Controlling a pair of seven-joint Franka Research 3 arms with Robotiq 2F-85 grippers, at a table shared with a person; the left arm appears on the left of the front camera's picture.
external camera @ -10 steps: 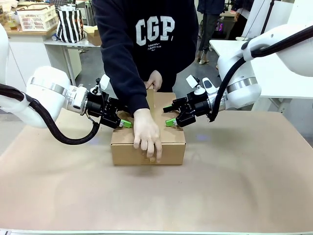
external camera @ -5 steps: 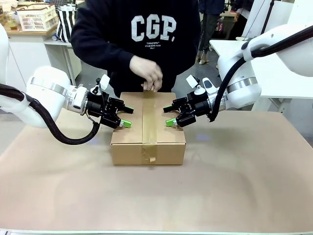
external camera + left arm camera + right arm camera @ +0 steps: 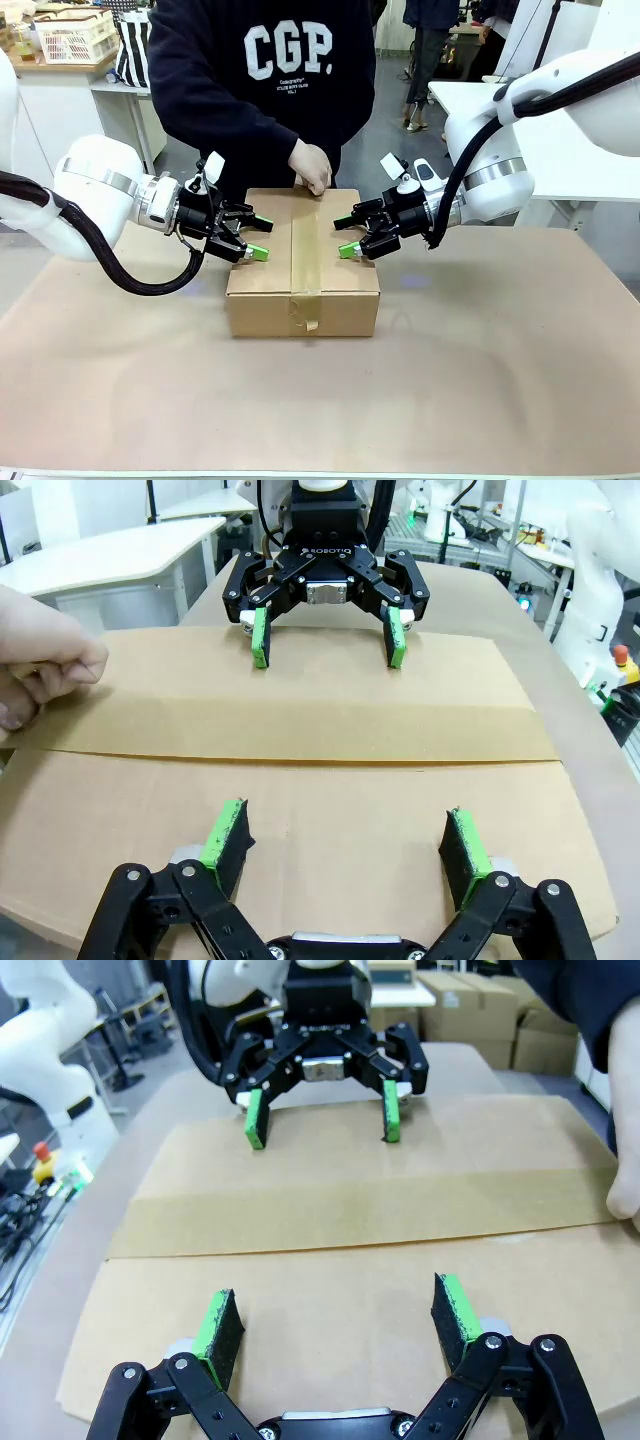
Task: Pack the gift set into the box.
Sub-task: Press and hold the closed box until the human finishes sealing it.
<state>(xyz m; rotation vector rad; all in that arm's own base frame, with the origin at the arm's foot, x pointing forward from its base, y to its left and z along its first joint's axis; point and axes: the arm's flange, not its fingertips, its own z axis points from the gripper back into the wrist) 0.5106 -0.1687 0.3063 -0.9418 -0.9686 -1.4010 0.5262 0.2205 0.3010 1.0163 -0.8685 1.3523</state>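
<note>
**Taped carton flanked by both grippers**

The plain brown corrugated cardboard box [image 3: 303, 270] sat closed on the tan table surface [image 3: 480, 380], near the middle and toward the person's side. Its long axis ran front to back across the table, with one short side wall facing the robot. A strip of brown packing tape [image 3: 305, 255] crossed the lid along the long axis, from the far edge to the near one, and folded down over the front wall.

The left gripper [image 3: 256, 236] rested at the lid's left edge, fingers spread with nothing between them. The right gripper [image 3: 346, 236] mirrored it at the lid's right edge, fingers likewise spread and empty. The person's hand [image 3: 311, 165], in a dark sleeve, pressed on the tape at the far edge.
</note>
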